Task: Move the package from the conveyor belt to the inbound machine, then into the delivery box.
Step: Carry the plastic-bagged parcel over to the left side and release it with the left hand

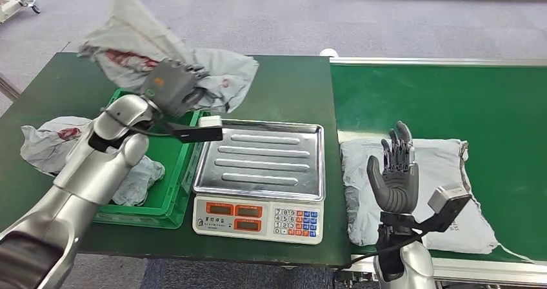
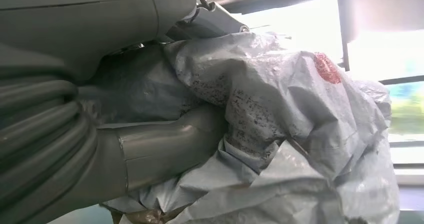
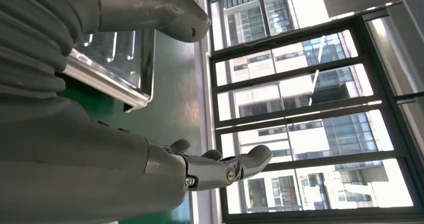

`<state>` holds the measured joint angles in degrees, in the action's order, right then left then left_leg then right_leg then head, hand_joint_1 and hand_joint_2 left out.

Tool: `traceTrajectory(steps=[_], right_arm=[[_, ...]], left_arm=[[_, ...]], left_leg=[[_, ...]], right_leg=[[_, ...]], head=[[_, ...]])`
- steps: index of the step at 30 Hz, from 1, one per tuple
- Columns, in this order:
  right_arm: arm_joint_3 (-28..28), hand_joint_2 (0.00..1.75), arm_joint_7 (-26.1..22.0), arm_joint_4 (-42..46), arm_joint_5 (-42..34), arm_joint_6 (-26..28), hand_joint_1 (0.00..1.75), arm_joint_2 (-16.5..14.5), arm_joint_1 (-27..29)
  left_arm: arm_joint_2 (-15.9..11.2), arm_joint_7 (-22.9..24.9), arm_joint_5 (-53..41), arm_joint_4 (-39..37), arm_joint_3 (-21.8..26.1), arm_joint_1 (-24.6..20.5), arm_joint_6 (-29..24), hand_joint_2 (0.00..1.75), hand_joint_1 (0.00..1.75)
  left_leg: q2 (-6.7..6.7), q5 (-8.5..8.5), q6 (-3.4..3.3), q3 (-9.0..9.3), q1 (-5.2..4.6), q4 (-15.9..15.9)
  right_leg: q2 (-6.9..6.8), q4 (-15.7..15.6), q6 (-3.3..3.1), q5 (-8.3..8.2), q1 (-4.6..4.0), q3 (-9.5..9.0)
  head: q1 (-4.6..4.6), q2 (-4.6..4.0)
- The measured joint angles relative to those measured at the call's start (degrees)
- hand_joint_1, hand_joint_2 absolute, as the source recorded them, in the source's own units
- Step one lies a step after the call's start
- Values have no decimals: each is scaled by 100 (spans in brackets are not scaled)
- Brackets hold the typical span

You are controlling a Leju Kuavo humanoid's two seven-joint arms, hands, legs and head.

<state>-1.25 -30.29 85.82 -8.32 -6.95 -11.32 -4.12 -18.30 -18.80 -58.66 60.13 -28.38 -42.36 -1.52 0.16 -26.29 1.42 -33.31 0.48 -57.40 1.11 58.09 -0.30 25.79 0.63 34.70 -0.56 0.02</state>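
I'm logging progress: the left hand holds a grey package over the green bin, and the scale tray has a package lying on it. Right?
Not quite. The left hand does hold a grey package over the green bin, but the scale tray is bare in the head view. The other package lies on the conveyor belt.

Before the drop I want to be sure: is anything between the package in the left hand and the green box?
Nothing visible. The left hand holds the package above the green box's far end; a grey bag already lies inside.
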Motion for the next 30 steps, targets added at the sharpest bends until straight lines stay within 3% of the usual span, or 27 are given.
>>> traceTrajectory(steps=[4,7,12,16,24,28,30], right_arm=[[164,175,-21,208,15,-74,0,-2,260],[236,175,-28,294,18,-104,0,-2,347],[352,175,-29,429,39,-151,0,-24,464],[424,175,-28,463,51,-170,0,-49,491],[452,175,-27,462,51,-190,0,-85,488],[453,175,-27,463,51,-206,0,-95,483],[453,175,-29,461,55,-204,0,-96,476]], left_arm=[[-197,42,-397,365,973,913,-264,175,175],[-208,303,-774,613,1484,1324,-336,175,175],[-314,730,-1197,1088,2431,2176,-167,175,175],[-421,601,-1159,1382,3183,2838,47,175,175],[-461,512,-1120,1662,3769,3327,100,175,175],[-461,504,-1119,1725,3852,3406,94,175,0],[-449,459,-1084,1740,3867,3433,66,175,0]], left_leg=[[-14,0,3,-5,6,1],[-15,-1,3,-10,6,1],[5,-11,16,1,8,6],[5,-13,19,1,13,6],[-14,-12,20,-1,19,6],[-14,-12,21,0,19,6],[-15,-12,21,0,19,6]], right_leg=[[-14,0,-11,10,-13,1],[-14,0,-10,10,-15,1],[4,0,-12,12,-10,0],[4,0,-20,18,-13,3],[-16,0,-26,22,-16,-5],[-17,0,-26,22,-15,-6],[-17,0,-26,22,-15,-6]], head=[[2,0],[2,0],[1,0],[0,0],[1,0],[1,0],[1,0]])
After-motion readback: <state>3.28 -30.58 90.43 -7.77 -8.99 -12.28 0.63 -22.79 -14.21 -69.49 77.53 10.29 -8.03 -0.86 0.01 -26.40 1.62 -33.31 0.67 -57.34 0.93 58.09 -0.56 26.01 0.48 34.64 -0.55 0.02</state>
